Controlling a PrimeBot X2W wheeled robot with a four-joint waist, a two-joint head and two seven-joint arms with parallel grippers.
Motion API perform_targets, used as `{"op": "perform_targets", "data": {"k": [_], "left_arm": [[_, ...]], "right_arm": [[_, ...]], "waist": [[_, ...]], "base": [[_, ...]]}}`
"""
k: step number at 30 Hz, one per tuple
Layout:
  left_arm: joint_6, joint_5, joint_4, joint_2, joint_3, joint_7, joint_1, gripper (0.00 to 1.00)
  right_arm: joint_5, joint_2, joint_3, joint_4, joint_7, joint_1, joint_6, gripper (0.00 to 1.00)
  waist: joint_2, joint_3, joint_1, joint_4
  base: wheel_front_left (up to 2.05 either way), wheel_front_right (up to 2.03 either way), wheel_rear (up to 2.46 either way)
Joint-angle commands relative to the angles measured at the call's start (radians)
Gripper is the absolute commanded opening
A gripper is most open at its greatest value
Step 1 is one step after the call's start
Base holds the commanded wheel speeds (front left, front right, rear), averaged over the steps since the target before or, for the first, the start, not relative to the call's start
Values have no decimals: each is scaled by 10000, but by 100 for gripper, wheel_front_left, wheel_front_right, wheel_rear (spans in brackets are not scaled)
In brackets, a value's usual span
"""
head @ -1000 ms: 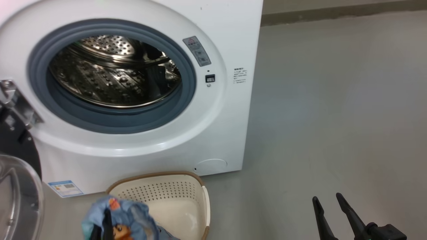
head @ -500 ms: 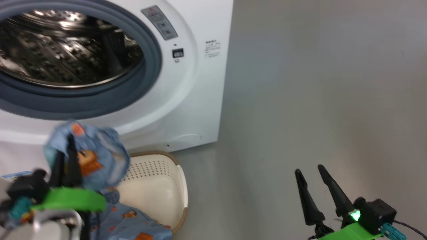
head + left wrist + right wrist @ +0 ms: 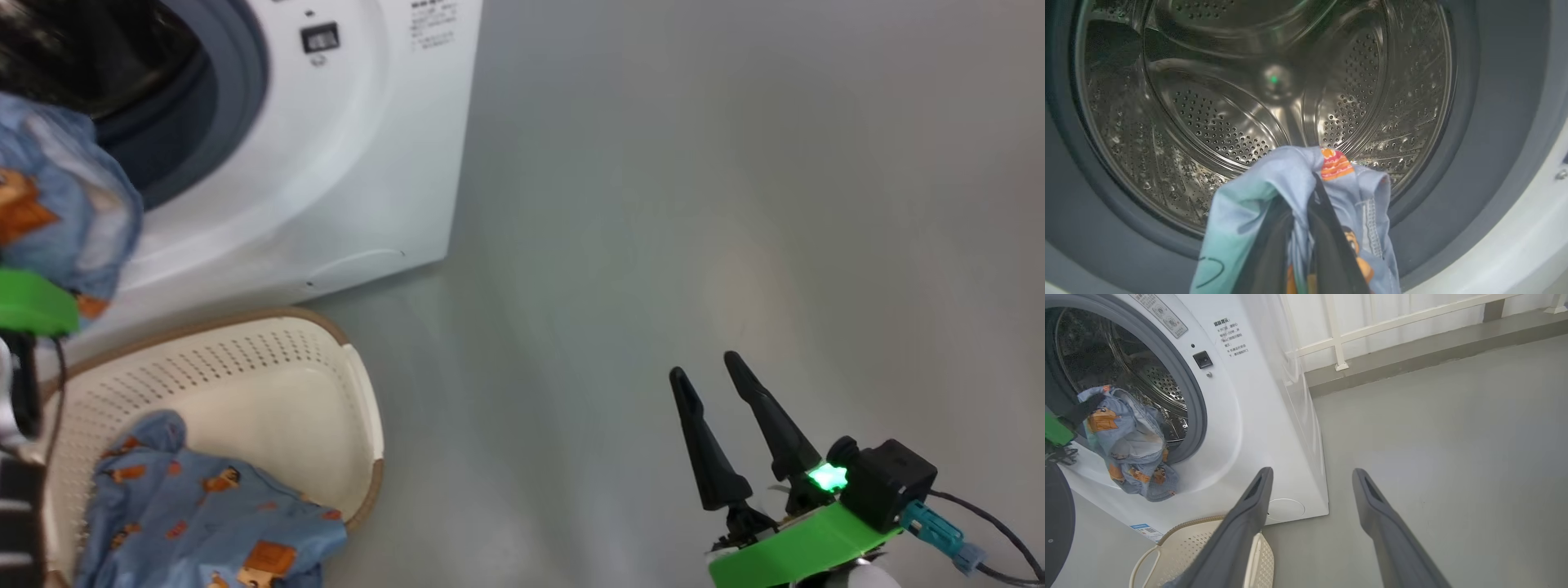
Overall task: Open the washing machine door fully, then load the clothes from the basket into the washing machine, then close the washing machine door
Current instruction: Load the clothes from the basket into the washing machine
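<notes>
While the door stands open: the first step looks done. The washing machine door [image 3: 1056, 522] shows as a dark round edge swung aside at the lower left of the right wrist view, and nothing blocks the mouth of the washing machine [image 3: 367, 147].
Step in hand: loading, judged to be at an early garment, since no clothing is visible in the drum.
Left gripper [image 3: 1312, 183]: fingers together, clamped on a blue garment [image 3: 1126, 433] printed with orange figures. The cloth hangs at the mouth, in front of the grey rubber ring [image 3: 1474, 143]. Whether any of it has crossed the ring cannot be told.
Right gripper [image 3: 704, 364]: fingers apart and holding nothing, over the grey floor [image 3: 694, 180], well apart from machine and basket.
Drum [image 3: 1229, 122]: perforated steel. The left wrist view looks straight into it, and no clothing lies in the part shown.
Basket [image 3: 269, 384]: on the floor just in front of the machine. More blue printed clothes [image 3: 204, 514] are bunched at its near end, and the far end shows bare plastic.
Left to do: carry the held garment into the drum and let go, fetch the clothes from the basket, then shut the door.
</notes>
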Motion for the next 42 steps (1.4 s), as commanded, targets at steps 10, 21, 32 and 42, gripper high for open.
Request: {"op": "perform_targets", "data": {"k": [10,21,32,42], "left_arm": [[-24,918,1776,1357,-205,-48,-2784,0],[-39,1448,2976,2357,-474,-61,-5366,0],[-56,1614,3553,2787,-673,-63,-7065,0],[77,1663,3216,2921,-737,-64,-7966,0]], "right_arm": [[175,-38,949,-286,-48,-572,62,100],[328,-38,1789,-368,-48,-772,62,100],[415,-38,2161,-470,-48,-751,62,100],[468,-37,2190,-516,-48,-873,62,100]], "waist": [[0,1796,0,-961],[0,2824,0,-1391],[0,3340,0,-1674],[0,3712,0,-1662]], "base": [[0,0,0],[0,0,0],[0,0,0],[0,0,0]]}}
